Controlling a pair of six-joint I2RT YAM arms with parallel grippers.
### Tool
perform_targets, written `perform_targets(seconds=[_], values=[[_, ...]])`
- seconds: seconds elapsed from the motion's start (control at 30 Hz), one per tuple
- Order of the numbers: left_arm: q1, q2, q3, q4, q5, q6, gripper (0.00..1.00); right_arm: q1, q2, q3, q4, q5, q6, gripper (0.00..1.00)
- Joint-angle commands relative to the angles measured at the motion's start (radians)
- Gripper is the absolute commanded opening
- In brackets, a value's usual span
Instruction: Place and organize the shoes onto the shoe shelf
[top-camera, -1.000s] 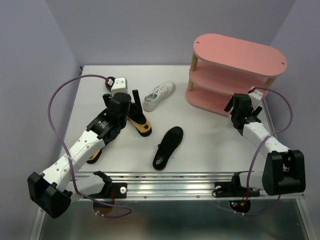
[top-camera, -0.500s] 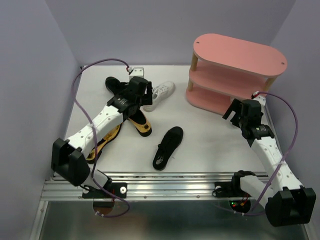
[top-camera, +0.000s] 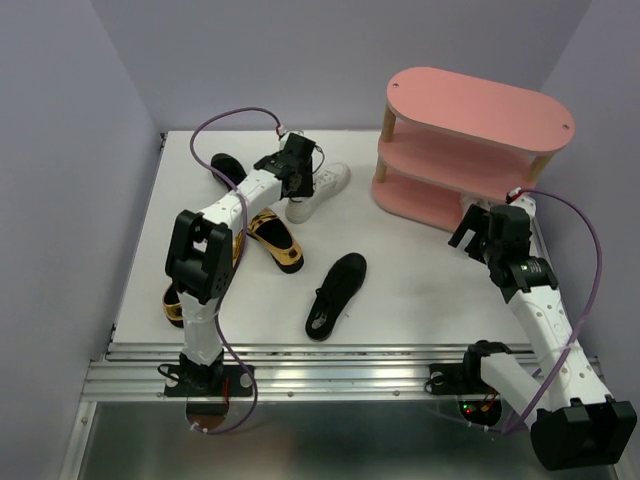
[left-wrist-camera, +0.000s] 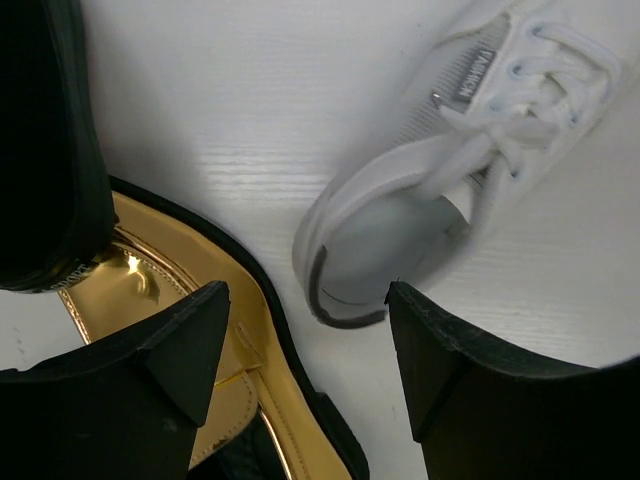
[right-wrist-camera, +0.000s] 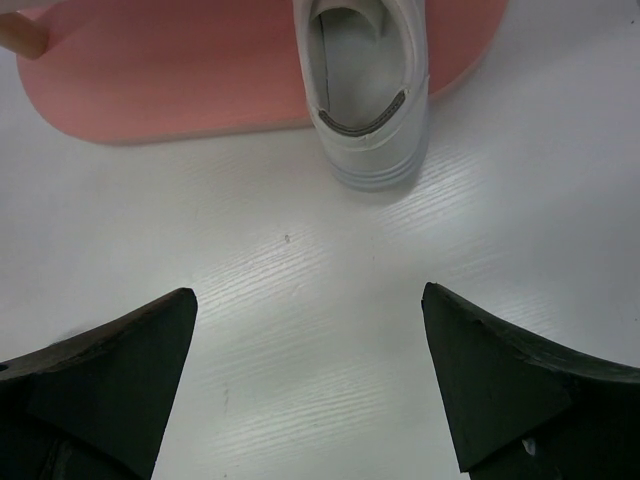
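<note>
A white sneaker lies at the back middle of the table; in the left wrist view its heel opening sits just ahead of the fingers. My left gripper is open and empty, low over the sneaker's heel and a gold heel. The second white sneaker rests on the bottom board of the pink shelf, its heel hanging over the edge. My right gripper is open and empty just in front of it.
One black shoe lies in the middle front, another behind the left arm. A second gold heel lies near the left edge under the left arm. Purple walls stand close on both sides.
My left arm has stretched farther back and right, bringing its gripper from the gold heel to the white sneaker's heel. My right arm has risen and drawn slightly back from the shelf.
</note>
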Motion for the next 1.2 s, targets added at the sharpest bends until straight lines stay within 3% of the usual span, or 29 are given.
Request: perform_targets(seconds=[0.0, 0.23, 0.33, 0.47, 0.5, 0.73, 1.17], values=[[0.08, 0.02, 0.062, -0.017, 0.043, -0.067, 0.74, -0.008, -0.022, 0.043, -0.006, -0.009, -0.02, 1.0], [0.082, 0.086, 0.022, 0.009, 0.126, -0.105, 0.67, -0.008, -0.027, 0.048, -0.008, -0.02, -0.014, 1.0], [0.08, 0.096, -0.001, 0.023, 0.165, -0.119, 0.58, -0.008, -0.022, 0.06, -0.014, -0.028, -0.015, 1.0], [0.074, 0.073, -0.019, 0.043, 0.196, -0.117, 0.23, -0.008, -0.024, 0.071, -0.022, -0.02, -0.016, 1.0], [0.068, 0.061, -0.022, 0.04, 0.207, -0.116, 0.0, -0.008, -0.022, 0.071, -0.022, -0.018, -0.014, 1.0], [0.025, -0.061, -0.05, 0.019, 0.184, -0.162, 0.0, -0.008, -0.032, 0.068, -0.023, -0.017, -0.002, 1.0], [-0.065, -0.339, -0.257, 0.045, 0.175, -0.364, 0.0, -0.008, -0.036, 0.072, -0.026, 0.0, 0.0, 1.0]])
